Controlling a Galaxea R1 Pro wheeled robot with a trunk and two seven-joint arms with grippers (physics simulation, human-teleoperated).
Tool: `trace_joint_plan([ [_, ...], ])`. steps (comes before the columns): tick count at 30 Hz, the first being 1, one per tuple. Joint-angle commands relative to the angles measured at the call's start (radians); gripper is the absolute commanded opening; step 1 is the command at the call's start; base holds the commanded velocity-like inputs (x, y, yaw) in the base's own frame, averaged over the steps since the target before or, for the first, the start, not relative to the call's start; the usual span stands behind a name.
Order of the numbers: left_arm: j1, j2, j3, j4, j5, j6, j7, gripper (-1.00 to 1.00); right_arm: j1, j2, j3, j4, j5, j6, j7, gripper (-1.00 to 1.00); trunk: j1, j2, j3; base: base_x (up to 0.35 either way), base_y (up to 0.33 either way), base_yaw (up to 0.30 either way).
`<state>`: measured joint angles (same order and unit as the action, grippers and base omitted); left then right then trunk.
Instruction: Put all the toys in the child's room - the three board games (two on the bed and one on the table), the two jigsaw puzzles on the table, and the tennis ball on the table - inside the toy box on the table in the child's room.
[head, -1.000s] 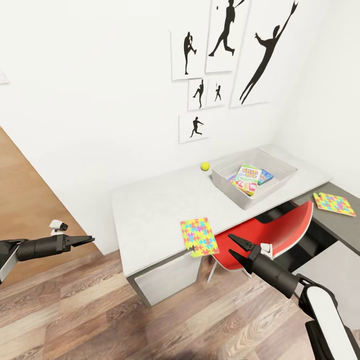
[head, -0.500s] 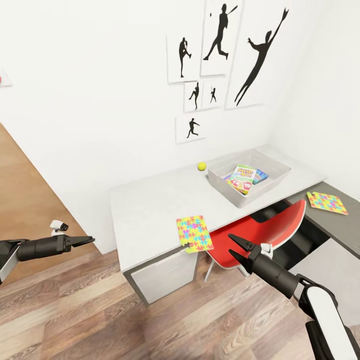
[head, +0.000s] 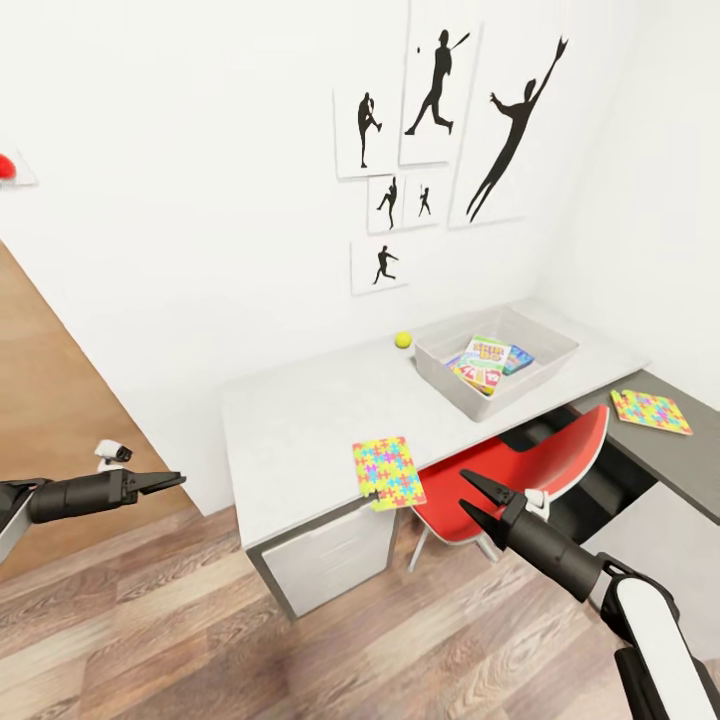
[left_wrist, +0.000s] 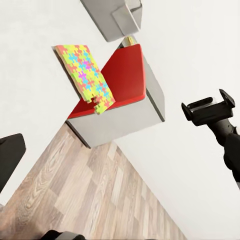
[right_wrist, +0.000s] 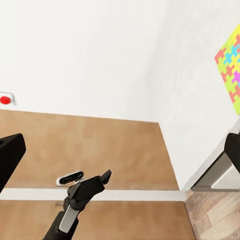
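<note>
The light-grey table (head: 300, 420) stands against the white wall ahead. On its far right sits the translucent toy box (head: 545, 368), with colourful board games (head: 485, 362) lying inside. The tennis ball (head: 403, 340) rests on the table just left of the box. One jigsaw puzzle (head: 387, 472) overhangs the table's front edge and shows again as the puzzle (left_wrist: 86, 76). The other jigsaw puzzle (head: 651, 411) lies on the lower dark side desk. My right gripper (head: 463, 490) hangs open and empty in front of the chair, right of the near puzzle. My left gripper (head: 170, 483) is open and empty, far left of the table. The bed is out of view.
A red chair (head: 530, 470) is tucked under the table beside the white-grey drawer unit (head: 330, 555). The dark side desk (head: 695, 460) runs along the right wall. Black sports silhouettes (head: 440, 120) hang above the table. Wood-plank floor (head: 250, 640) lies between me and the table.
The whole view has shifted, so the camera moved: the table and pictures sit a little smaller and farther left. Both arms keep their pose and nothing on the table has moved.
</note>
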<state>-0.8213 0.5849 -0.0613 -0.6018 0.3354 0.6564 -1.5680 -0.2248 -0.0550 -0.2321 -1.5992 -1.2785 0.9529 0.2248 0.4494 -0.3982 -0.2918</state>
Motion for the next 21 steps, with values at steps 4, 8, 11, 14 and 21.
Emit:
trace_joint_plan([
  [4,-0.001,0.003,-0.006,0.0,0.005,0.011,-0.003,1.0,-0.001,0.001,-0.01,0.001,0.013,0.004,0.013,1.0,0.001,-0.002,0.005,0.0,0.0,0.0],
  [8,-0.001,0.005,-0.005,0.0,0.007,0.012,-0.003,1.0,-0.001,0.0,-0.013,0.001,0.014,0.004,0.015,1.0,0.001,-0.002,0.012,0.0,0.0,0.0],
  [11,-0.001,0.004,-0.005,0.0,0.007,0.012,-0.003,1.0,-0.001,0.0,-0.02,0.001,0.014,0.004,0.016,1.0,0.001,-0.002,0.017,0.0,0.0,0.0],
  [14,-0.001,0.003,-0.005,0.0,0.007,0.012,-0.003,1.0,-0.001,0.0,-0.028,0.001,0.014,0.004,0.017,1.0,0.001,-0.002,0.022,0.0,0.0,0.0],
  [21,-0.001,0.006,-0.004,-0.001,0.007,0.012,-0.003,1.0,-0.001,0.001,-0.032,0.001,0.013,0.004,0.019,1.0,0.001,-0.002,0.033,0.0,-0.011,0.0],
])
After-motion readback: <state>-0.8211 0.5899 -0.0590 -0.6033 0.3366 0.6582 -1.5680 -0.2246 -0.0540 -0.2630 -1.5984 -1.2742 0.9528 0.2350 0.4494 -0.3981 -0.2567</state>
